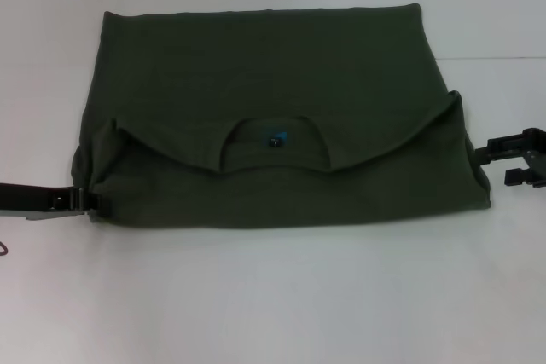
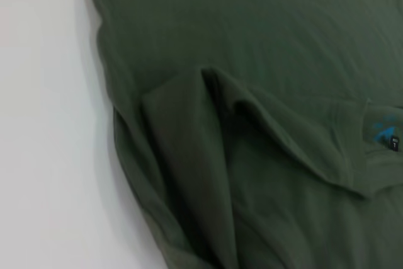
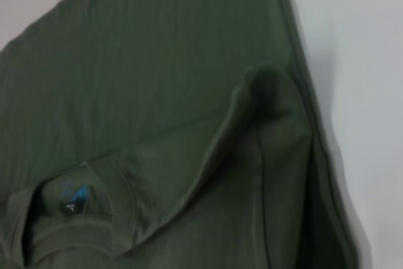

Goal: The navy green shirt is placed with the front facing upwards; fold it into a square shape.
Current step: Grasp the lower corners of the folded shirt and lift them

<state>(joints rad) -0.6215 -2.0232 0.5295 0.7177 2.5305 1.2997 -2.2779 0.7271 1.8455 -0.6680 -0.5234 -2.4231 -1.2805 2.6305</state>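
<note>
White bench fills the scene, and the navy green shirt lies across its middle, partly folded: the collar end is turned over onto the body, so the round collar faces up near the front edge. Inside the collar sits a small neck label in black and blue; its writing is too small to read. The left tool is at the shirt's near left corner, touching the cloth; I cannot tell whether it grips. The right tool hangs just beside the shirt's right edge, one finger reaching it, fingers apart.
</note>
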